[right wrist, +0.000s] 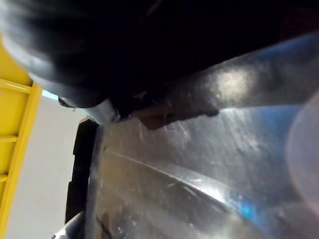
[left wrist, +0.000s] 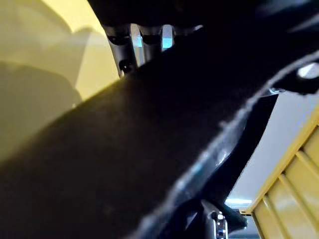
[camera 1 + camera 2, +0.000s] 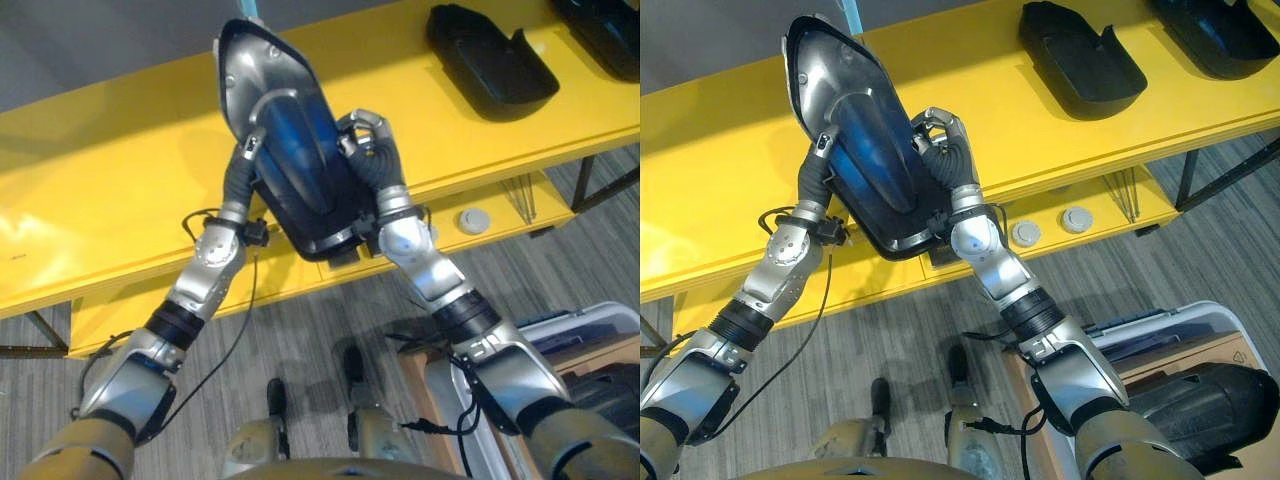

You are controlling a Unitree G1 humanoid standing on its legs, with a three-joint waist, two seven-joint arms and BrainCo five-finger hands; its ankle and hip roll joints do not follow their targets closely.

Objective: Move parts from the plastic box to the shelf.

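Note:
A large glossy black part (image 3: 290, 150) with a blue sheen is held up between both hands, over the front of the yellow shelf (image 3: 100, 180). It stands on end, narrow end up, and tilts left. My left hand (image 3: 821, 148) grips its left edge with the thumb on the front, while the fingers (image 2: 133, 41) lie against its back. At the right edge my right hand (image 3: 368, 140) has its fingers curled on the part. The part's shiny surface (image 1: 199, 164) shows close up in the right wrist view.
Two more black parts (image 3: 490, 60) (image 3: 610, 30) lie on the shelf top at the right. Round grey discs (image 3: 1025, 233) (image 3: 1076, 218) sit on the lower shelf level. The clear plastic box (image 3: 1185, 325) stands on the floor at lower right with a black part (image 3: 1200, 400) inside.

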